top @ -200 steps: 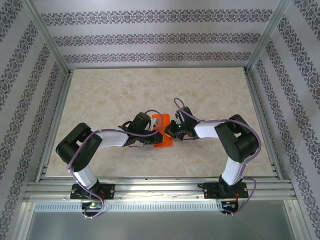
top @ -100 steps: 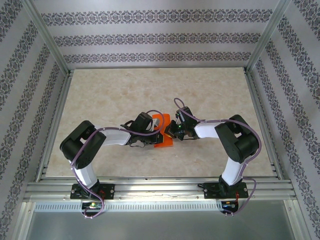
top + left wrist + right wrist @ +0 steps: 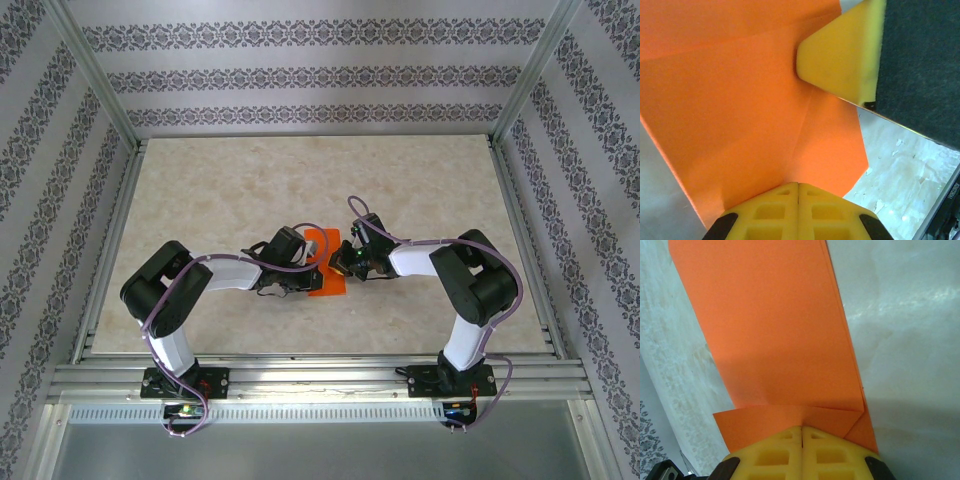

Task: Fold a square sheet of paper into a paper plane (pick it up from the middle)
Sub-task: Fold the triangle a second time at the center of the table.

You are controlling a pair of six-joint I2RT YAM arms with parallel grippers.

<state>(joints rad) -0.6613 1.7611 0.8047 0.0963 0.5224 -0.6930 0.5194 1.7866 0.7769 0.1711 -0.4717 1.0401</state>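
Roughly at the middle of the pale marbled bench (image 3: 300,180), we saw the square sheet of paper (image 3: 325,280), bright orange and already part-folded, lying between the two arms. Both arms reached inward from the near edge until their jaws nearly met over it.

The left jaws were clenched, their yellow pads (image 3: 770,212) flat together at the sheet's near edge, where a crease ran up to the seam between them. The right jaws were clenched likewise, pads (image 3: 775,455) together at a narrow folded flap, with the rest of the sheet stretching away flat on the bench. In the left wrist view, one yellow pad of the right jaws (image 3: 840,55) sat against the paper on its far side. We could not tell whether either pair nipped the paper or merely pressed on it.

We judged the risks as these. With the jaws so close, a misaimed move could knock them together. Pulling apart could tear the thin sheet. A slip would leave the crease crooked and spoil later folds.
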